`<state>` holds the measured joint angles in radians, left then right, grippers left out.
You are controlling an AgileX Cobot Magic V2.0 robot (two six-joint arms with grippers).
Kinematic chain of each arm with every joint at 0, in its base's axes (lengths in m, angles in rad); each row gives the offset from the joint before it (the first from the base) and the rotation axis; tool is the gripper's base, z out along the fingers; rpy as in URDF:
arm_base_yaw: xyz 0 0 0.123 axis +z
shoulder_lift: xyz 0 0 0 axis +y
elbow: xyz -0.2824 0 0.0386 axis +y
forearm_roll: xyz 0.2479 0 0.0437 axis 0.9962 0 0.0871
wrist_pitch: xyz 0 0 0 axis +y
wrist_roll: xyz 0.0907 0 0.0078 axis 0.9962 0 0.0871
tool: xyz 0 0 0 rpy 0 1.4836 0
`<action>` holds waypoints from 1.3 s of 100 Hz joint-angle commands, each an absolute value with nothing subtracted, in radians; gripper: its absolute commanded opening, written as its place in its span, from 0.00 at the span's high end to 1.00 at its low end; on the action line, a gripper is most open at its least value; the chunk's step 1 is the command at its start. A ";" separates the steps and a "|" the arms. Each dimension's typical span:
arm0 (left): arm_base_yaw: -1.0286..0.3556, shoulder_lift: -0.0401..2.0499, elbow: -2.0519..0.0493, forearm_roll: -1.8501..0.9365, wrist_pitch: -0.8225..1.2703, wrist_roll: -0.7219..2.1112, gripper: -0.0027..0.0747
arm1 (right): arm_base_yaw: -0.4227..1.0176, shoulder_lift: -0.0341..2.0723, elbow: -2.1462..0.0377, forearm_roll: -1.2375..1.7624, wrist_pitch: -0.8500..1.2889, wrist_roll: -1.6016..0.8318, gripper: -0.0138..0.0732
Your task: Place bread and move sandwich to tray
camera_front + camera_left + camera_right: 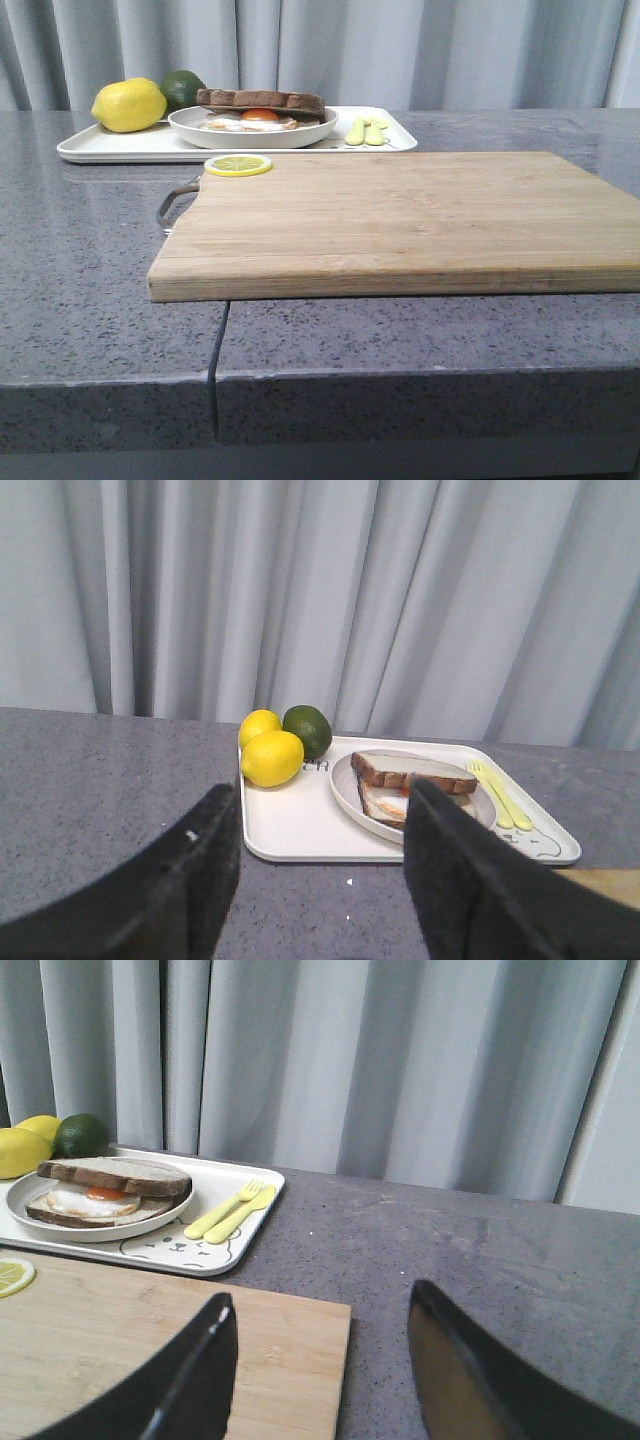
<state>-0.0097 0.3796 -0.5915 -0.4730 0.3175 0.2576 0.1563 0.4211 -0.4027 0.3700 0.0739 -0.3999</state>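
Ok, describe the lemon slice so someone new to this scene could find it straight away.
Find the wooden board on the grey table. At its far left corner, near the white tray, lies the lemon slice. It is flat and round, unlike the whole lemons on the tray.

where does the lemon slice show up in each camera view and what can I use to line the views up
Front view: the lemon slice lies on the cutting board's far left corner, just in front of the tray.
Left wrist view: not in it.
Right wrist view: the slice is cut off at the picture's left edge, on the board.
Shared landmark: the sandwich on its white plate, seen in all three views.
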 commanded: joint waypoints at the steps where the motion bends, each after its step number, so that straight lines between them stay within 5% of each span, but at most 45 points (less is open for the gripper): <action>1: -0.011 0.294 -0.543 -0.494 0.247 0.258 0.52 | 0.151 0.423 -0.430 0.367 0.041 -0.403 0.38; 30: -0.011 0.123 -0.359 -0.506 0.256 0.258 0.52 | 0.151 0.423 -0.390 0.367 0.040 -0.403 0.42; 57: -0.011 0.119 -0.323 -0.515 0.258 0.258 0.88 | 0.151 0.423 -0.382 0.367 0.048 -0.403 0.93; 64: -0.011 0.119 -0.323 -0.515 0.258 0.258 0.99 | 0.151 0.423 -0.382 0.368 0.047 -0.403 0.92; 130: -0.011 0.119 -0.323 -0.515 0.258 0.258 0.99 | 0.151 0.423 -0.382 0.368 0.062 -0.403 0.92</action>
